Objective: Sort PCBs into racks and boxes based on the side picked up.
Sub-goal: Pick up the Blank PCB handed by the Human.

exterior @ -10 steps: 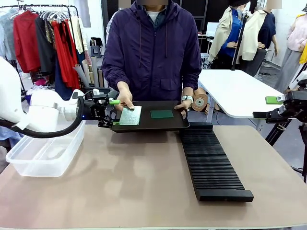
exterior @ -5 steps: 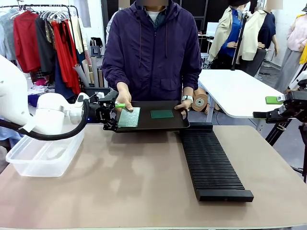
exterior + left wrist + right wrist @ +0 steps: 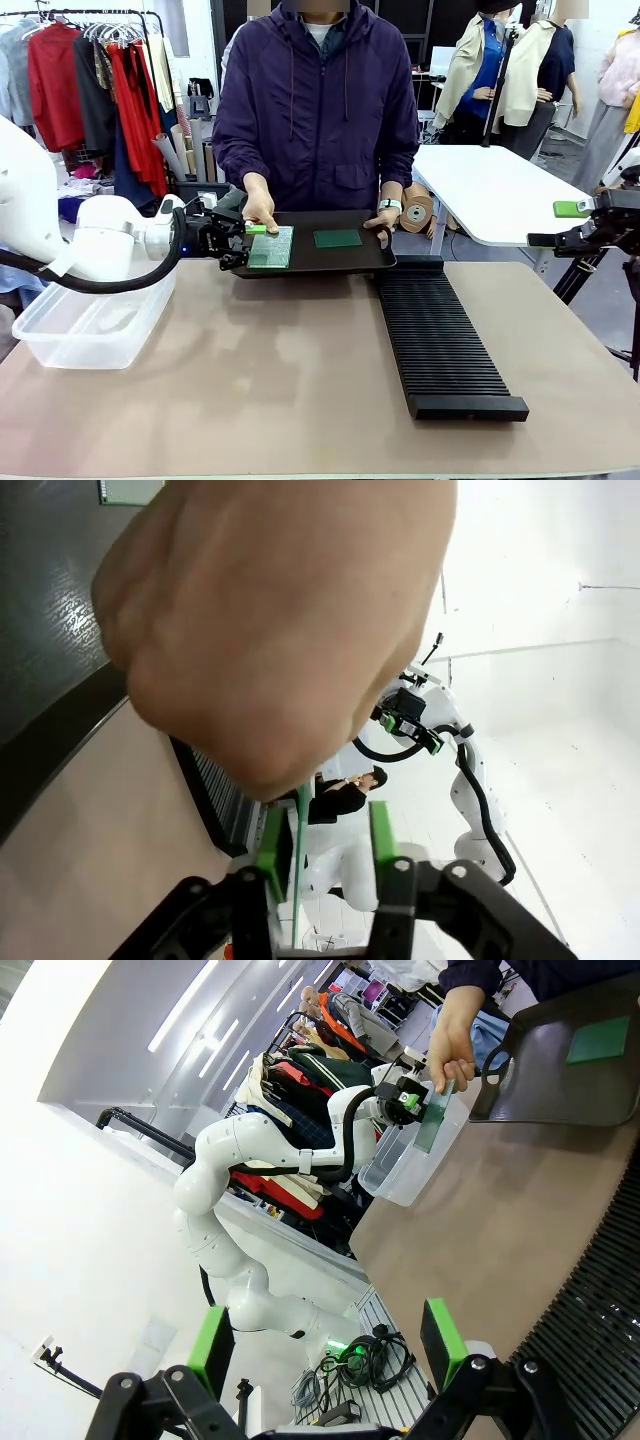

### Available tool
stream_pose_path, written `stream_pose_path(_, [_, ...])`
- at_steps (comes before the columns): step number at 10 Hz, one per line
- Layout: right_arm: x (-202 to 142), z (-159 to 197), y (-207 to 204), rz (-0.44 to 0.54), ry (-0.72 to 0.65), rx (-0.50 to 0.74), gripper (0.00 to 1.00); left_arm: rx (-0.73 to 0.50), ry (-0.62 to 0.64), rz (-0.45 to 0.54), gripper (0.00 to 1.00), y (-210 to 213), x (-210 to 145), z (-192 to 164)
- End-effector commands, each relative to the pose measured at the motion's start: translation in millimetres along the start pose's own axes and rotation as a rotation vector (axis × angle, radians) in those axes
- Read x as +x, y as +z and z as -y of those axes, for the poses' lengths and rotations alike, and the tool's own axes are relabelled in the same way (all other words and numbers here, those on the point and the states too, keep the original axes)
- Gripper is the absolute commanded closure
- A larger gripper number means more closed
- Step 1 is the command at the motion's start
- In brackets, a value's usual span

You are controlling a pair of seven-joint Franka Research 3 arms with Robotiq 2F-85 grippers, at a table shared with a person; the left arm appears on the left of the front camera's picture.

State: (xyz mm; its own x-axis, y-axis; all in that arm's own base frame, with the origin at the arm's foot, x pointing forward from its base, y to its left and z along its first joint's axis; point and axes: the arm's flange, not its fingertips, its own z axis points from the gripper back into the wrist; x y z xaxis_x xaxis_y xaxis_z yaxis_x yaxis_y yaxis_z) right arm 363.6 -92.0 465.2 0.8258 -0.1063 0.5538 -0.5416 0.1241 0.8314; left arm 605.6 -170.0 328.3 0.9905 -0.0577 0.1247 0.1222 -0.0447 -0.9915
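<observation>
While in hand [image 3: 262,208], PCB [image 3: 272,247] within left tool [image 3: 249,246].

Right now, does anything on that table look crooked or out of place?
One PCB is tilted up at the left end of the black tray, held by the person's hand, with the left gripper open around its edge. The other PCB lies flat. Nothing spilled or damaged.

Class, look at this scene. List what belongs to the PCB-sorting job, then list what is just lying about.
Job in hand:
pale PCB, held by a hand at the left gripper
dark PCB on the tray
rack
box

Lying about:
hanging clothes
white table
</observation>
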Motion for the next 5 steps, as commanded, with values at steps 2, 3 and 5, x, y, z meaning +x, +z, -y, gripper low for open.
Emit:
stream_pose_path(2, [0.0,-1.0,0.7,0.001,0.003,0.003,0.0,-0.019,-0.002,0.041,1.0,0.2,5.3,3.8])
stream_pose_path(3, [0.0,-1.0,0.7,0.001,0.003,0.003,0.0,-0.023,0.0,0.04,1.0,0.8,5.7,3.6])
stream_pose_path(5, [0.0,-1.0,0.7,0.001,0.003,0.003,0.0,-0.027,0.001,0.042,1.0,1.5,6.4,3.8])
